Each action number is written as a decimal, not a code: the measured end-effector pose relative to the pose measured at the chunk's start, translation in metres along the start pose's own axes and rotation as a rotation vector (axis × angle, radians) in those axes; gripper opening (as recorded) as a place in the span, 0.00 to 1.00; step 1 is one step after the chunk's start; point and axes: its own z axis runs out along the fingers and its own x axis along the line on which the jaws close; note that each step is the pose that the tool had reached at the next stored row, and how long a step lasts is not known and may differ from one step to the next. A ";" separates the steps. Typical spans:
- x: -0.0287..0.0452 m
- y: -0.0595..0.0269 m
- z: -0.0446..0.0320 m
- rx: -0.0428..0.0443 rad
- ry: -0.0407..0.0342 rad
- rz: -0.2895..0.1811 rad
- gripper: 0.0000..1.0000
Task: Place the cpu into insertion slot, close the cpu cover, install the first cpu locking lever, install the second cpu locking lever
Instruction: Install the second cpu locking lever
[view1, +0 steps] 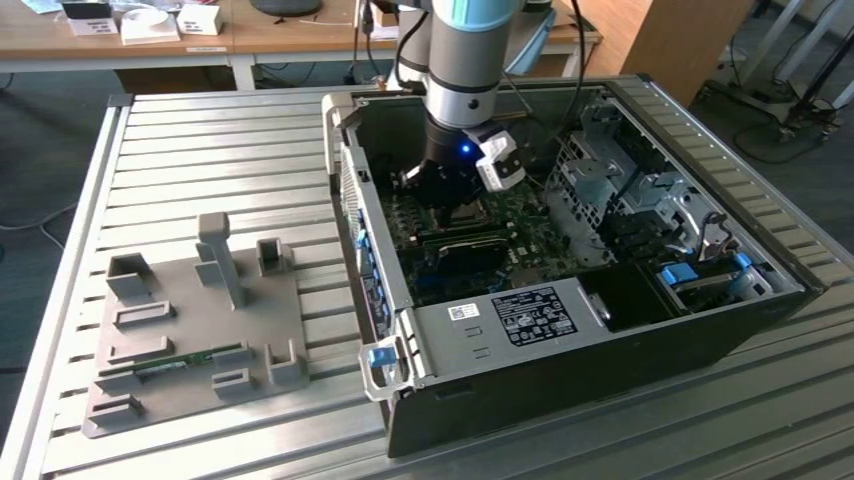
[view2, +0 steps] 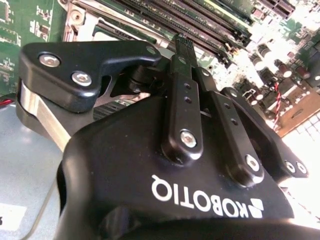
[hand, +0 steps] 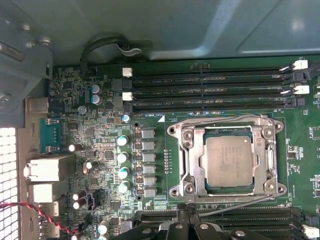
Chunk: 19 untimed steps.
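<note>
So the cpu (hand: 229, 161) sits in the insertion slot (hand: 272, 162), cpu cover (hand: 189, 150) down; claw (view2: 183, 45) pinched narrow, empty, at the slot's 6 o'clock edge.

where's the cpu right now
In the first wrist view the cpu sits in the insertion slot, framed by the closed cpu cover, between two banks of memory slots.

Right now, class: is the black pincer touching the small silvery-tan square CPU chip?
Apart. In the first wrist view the black pincer sits beside the silvery-tan CPU chip, which lies flat under the silvery metal cover frame, with frame and green board between them.
</note>
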 end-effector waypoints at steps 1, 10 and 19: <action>0.0001 0.0000 0.0006 -0.0001 -0.0001 0.000 0.11; 0.0005 0.0000 0.0025 -0.0022 0.0001 0.000 0.11; 0.0005 0.0000 0.0038 -0.0021 0.0001 0.000 0.11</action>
